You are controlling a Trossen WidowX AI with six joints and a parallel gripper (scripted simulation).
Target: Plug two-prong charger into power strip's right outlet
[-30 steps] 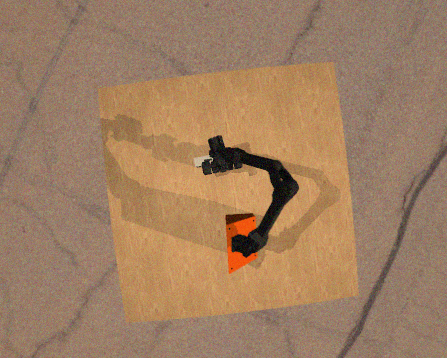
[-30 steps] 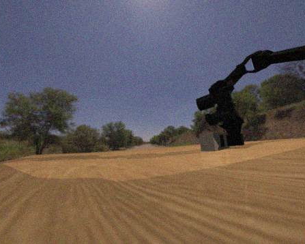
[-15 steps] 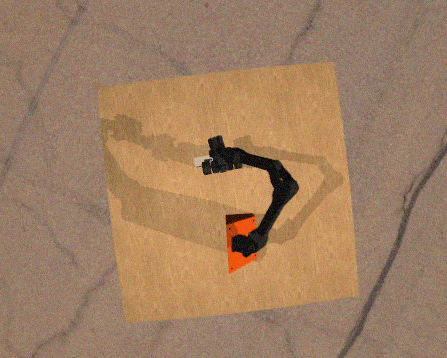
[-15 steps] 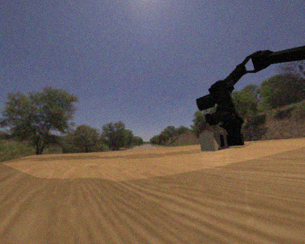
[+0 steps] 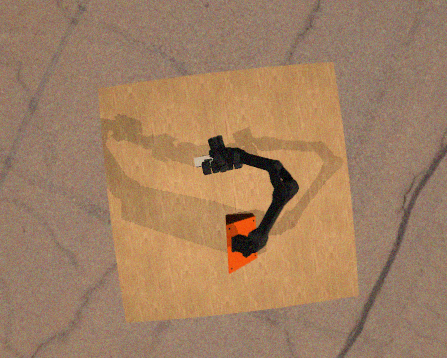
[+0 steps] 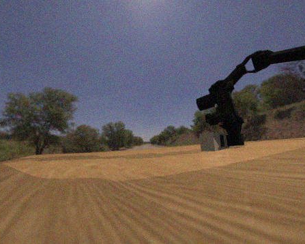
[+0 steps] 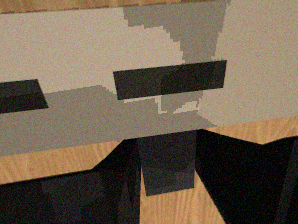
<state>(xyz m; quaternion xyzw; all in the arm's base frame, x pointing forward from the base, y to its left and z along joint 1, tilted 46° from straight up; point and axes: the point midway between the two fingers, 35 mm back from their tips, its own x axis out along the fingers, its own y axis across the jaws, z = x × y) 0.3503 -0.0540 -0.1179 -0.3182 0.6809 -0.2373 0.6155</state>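
The power strip (image 5: pixel 200 161) (image 6: pixel 207 142) (image 7: pixel 90 50) is a pale block. In the wrist view it spans the upper half and shows two dark slots, the right-hand slot (image 7: pixel 170 80) near the middle and another slot (image 7: pixel 22 96) at the left edge. My gripper (image 6: pixel 235 140) (image 7: pixel 158 133) points down beside the strip, shut on a dark block, the charger (image 7: pixel 169 170). The charger's upper edge in the wrist view meets the strip's near edge, below the right-hand slot. No prongs show; whether charger and strip touch cannot be told. A grey shadow lies over part of the strip.
The wooden table top (image 5: pixel 285 100) (image 6: pixel 92 167) carries the strip. The orange base plate (image 5: pixel 235 262) of the arm is at the lower middle in the top view. The arm (image 5: pixel 272 212) (image 6: pixel 283 56) bends from it to the strip, casting long shadows on the wood.
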